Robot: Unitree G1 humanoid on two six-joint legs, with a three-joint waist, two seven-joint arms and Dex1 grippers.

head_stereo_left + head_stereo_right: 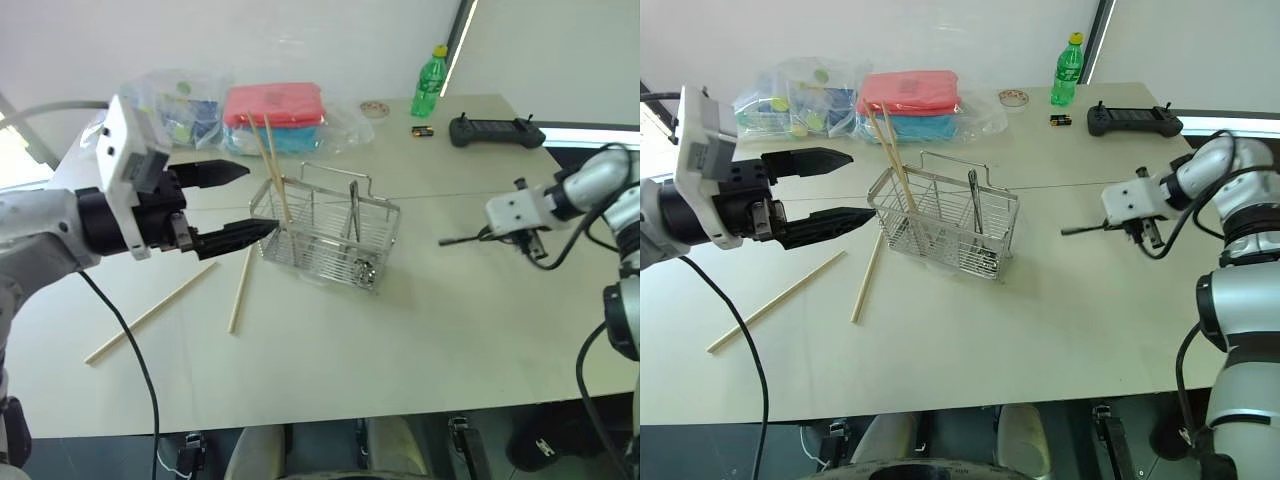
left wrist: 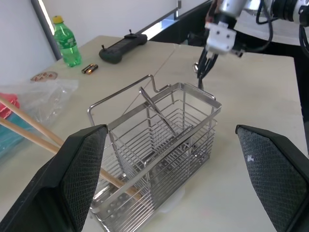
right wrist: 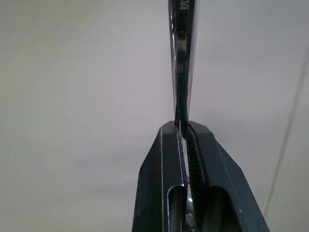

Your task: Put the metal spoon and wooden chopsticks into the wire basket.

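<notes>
The wire basket [image 1: 325,232] stands mid-table with two wooden chopsticks [image 1: 272,165] leaning out of its left compartment and a metal utensil [image 1: 354,215] upright in the right one. Two more wooden chopsticks [image 1: 150,314] [image 1: 240,290] lie flat on the table left of the basket. My left gripper [image 1: 258,200] hovers open just left of the basket, fingers [image 2: 77,179] wide apart with nothing between them. My right gripper [image 3: 182,127] is raised off the table to the basket's right, shut on the slim shiny handle of the metal spoon [image 1: 458,240], which points toward the basket.
Along the table's back stand plastic bags with red and blue packs [image 1: 275,115], a green bottle [image 1: 428,82], two batteries [image 1: 422,130] and a black controller [image 1: 495,130]. The table's front edge [image 1: 330,420] runs far below the basket.
</notes>
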